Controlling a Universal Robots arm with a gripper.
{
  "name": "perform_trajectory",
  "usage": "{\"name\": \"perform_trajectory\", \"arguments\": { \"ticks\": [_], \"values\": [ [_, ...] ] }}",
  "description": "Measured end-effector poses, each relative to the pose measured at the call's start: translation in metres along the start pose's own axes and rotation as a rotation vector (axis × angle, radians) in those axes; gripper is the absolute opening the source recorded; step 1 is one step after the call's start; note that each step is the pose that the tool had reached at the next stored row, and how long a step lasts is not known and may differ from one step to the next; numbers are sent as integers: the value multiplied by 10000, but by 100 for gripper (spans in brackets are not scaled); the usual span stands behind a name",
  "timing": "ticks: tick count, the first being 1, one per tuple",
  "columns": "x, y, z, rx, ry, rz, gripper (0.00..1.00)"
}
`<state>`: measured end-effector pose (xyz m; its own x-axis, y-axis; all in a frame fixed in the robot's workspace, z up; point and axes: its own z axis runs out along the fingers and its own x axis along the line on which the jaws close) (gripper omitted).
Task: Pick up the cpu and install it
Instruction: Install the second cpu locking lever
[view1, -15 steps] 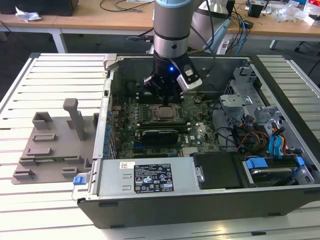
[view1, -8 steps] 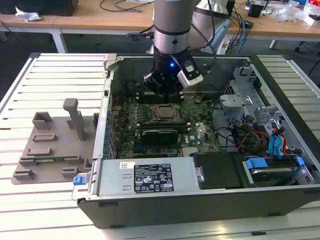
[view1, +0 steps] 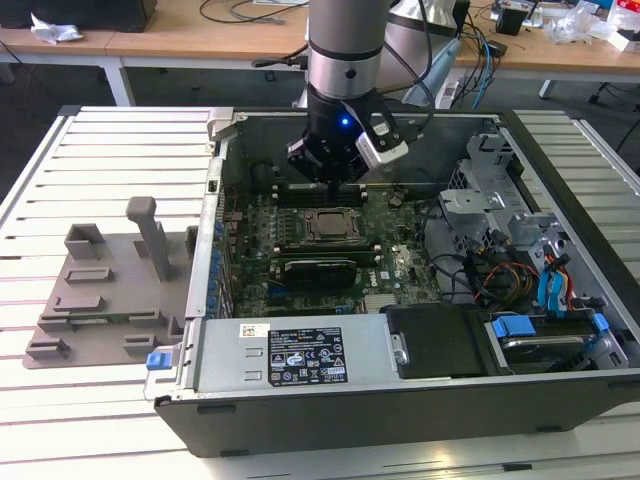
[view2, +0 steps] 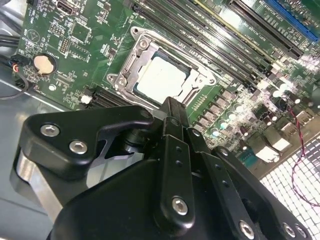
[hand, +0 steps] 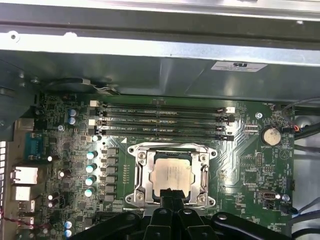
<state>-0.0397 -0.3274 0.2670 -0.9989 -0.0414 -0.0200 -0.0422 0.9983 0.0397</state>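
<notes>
You will find the silvery-grey square cpu (hand: 172, 176) seated flat inside the dark metal socket frame (hand: 140, 175) on the green motherboard (hand: 250, 165) in the open computer case (view1: 560, 390). The black gripper (view2: 171, 111) hovers just above it, fingers together, holding nothing.

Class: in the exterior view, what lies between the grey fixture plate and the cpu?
The open computer case's side wall stands between the grey fixture plate and the cpu, then green circuit board.
</notes>
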Motion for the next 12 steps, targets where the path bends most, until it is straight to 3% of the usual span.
{"name": "perform_trajectory", "arguments": {
  "ticks": [5,12],
  "values": [
    [-3,8,-138,29,2,-1,11],
    [-3,9,-142,29,2,-1,11]
  ]
}}
